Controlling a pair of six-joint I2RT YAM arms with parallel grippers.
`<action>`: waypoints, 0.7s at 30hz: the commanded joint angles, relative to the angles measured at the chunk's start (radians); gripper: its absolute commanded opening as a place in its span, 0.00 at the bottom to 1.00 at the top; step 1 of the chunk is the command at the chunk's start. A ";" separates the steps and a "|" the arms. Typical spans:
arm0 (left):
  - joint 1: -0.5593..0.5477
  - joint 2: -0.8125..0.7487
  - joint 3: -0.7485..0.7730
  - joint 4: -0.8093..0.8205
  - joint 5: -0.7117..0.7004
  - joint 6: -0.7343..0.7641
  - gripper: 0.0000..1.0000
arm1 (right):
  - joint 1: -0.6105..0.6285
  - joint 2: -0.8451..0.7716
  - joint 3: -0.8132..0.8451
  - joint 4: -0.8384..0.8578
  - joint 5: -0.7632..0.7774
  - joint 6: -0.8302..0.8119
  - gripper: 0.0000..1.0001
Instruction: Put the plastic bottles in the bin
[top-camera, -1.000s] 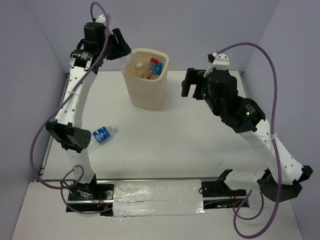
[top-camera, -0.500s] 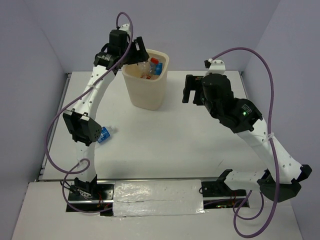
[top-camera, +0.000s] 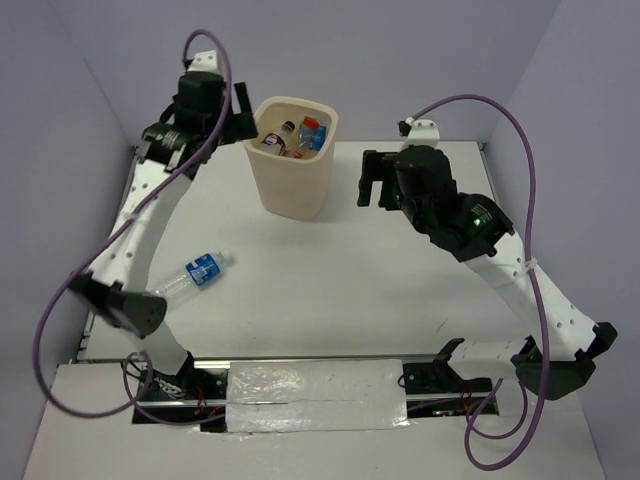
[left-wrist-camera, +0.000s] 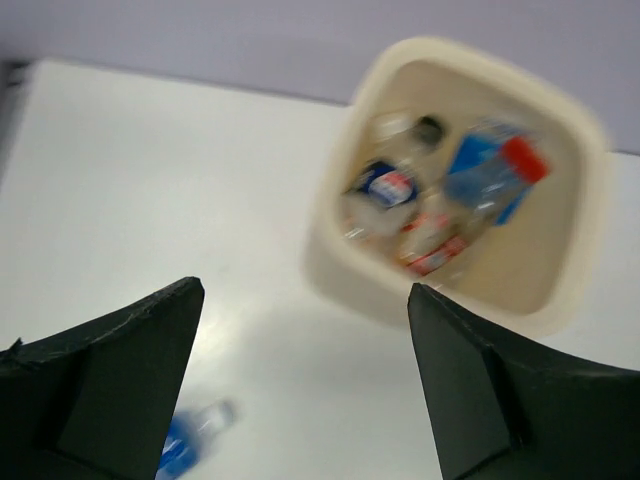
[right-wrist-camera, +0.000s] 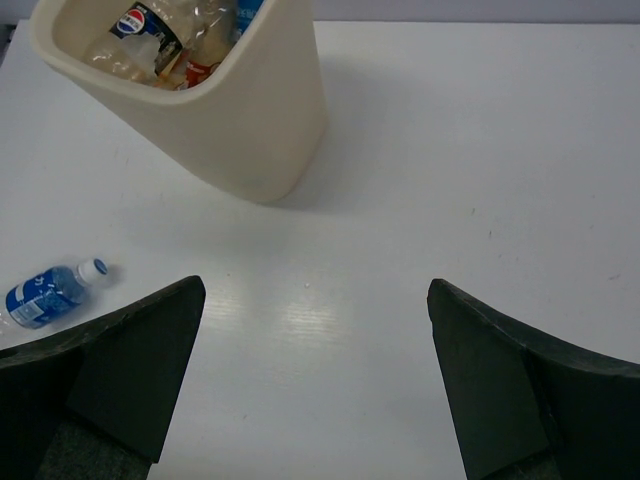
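Observation:
The cream bin (top-camera: 292, 190) stands at the back of the table with several plastic bottles inside, among them a black-capped one (top-camera: 281, 136) and a red-capped one with a blue label (top-camera: 312, 131). Another blue-labelled bottle (top-camera: 198, 271) lies on its side on the table at the left. My left gripper (top-camera: 243, 108) hangs open and empty just left of the bin's rim. Its wrist view looks down into the bin (left-wrist-camera: 345, 285), with the lying bottle (left-wrist-camera: 185, 447) blurred below. To the right of the bin my right gripper (top-camera: 369, 180) is open and empty. Its view shows the bin (right-wrist-camera: 260, 130) and the lying bottle (right-wrist-camera: 50, 290).
Purple walls close in the table on the left, back and right. The arm bases and a taped strip (top-camera: 315, 395) sit at the near edge. The left arm's elbow (top-camera: 125, 308) hangs low near the lying bottle.
My left gripper swung over the bin, opened and let a black-capped bottle drop in, then drew back left. The right gripper sank slightly.

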 joint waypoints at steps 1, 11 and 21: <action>0.008 -0.157 -0.189 -0.135 -0.302 -0.020 0.96 | -0.002 -0.011 -0.023 0.054 -0.016 0.005 1.00; 0.005 -0.301 -0.799 -0.419 -0.327 -0.289 0.99 | -0.003 -0.002 -0.052 0.092 -0.073 0.022 1.00; -0.019 -0.119 -0.867 -0.448 -0.465 -0.299 0.99 | -0.003 -0.022 -0.075 0.098 -0.090 0.034 1.00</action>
